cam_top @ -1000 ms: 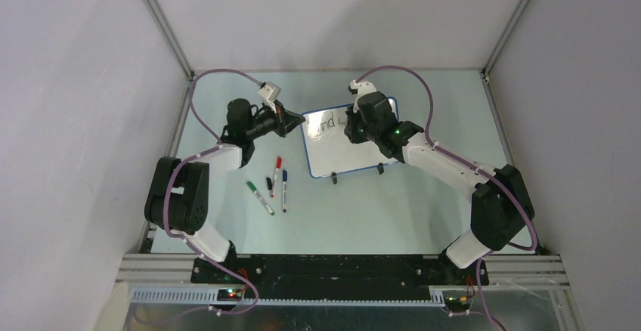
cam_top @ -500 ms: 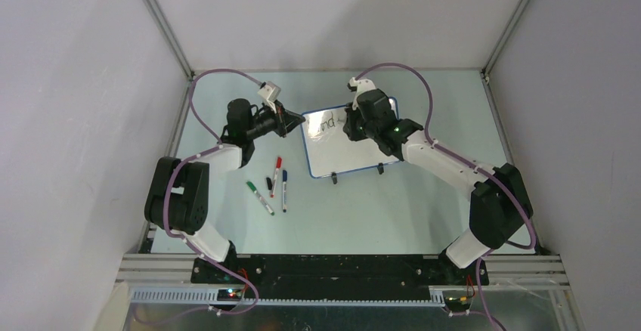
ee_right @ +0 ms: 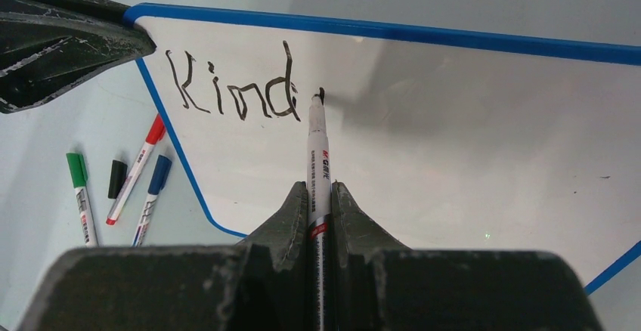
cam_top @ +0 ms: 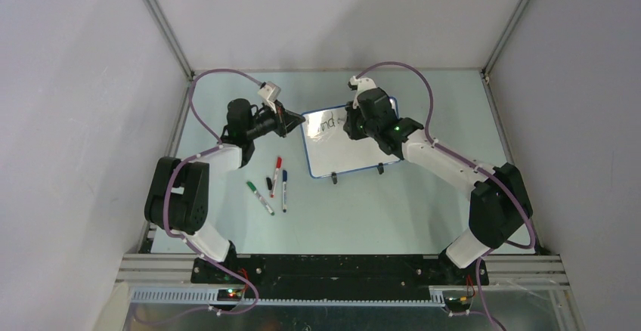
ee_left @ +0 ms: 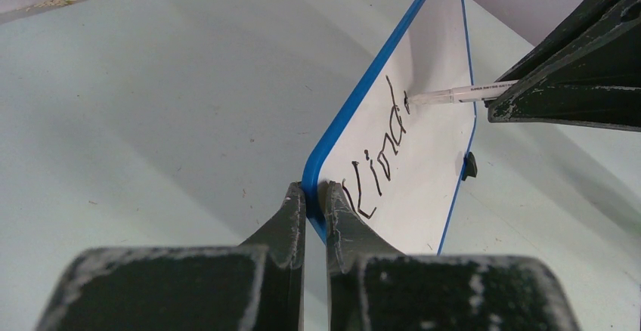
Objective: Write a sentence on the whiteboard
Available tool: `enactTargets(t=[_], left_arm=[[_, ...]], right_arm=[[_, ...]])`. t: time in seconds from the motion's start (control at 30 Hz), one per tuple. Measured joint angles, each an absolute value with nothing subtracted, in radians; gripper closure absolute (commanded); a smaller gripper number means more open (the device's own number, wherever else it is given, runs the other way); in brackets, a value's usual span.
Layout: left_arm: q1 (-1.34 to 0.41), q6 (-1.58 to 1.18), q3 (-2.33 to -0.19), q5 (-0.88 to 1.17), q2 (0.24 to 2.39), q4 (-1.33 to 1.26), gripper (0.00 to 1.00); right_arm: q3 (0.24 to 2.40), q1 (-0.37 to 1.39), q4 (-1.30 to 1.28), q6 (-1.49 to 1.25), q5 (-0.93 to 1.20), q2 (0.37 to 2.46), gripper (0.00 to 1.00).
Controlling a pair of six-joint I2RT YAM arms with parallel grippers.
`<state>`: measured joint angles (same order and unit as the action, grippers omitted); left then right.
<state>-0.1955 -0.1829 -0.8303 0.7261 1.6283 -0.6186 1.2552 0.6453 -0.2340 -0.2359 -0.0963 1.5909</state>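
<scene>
As we scan from the left, loose items lie on the surface: green marker, black cap, red marker, blue marker, side by side, near the whiteboard's left edge. Spares, we judge, parked within reach; the cap likely belongs to the pen in use. No container in view, so nothing to note inside one.

Left gripper: clenched on the whiteboard's blue rim at its far-left corner, one finger on each side. Purpose, as we read it: bracing the whiteboard, which stands tilted on small feet, against the push of writing.

Sentence: "Kind" so far, at the top left of the whiteboard. Most of the face is blank, so we put the task at an early stage.

Right gripper: clamped around the pen, barrel running out between the fingers, tip touching the whiteboard just right of the "d". We expect the next letter there.
</scene>
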Motion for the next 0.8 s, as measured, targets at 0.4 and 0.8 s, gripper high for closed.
enactTargets(t=[0.4,0.8], left_arm=[[-0.196,-0.183,-0.830,0.725,1.628,-0.619,1.00],[-0.196,-0.183,-0.830,0.720,1.628,-0.617,1.00]], right_arm=[[1.259,0.639,-0.234,-0.236,-0.101,1.591,1.00],[1.264,0.633,-0.240,-0.236,-0.108,1.591,1.00]])
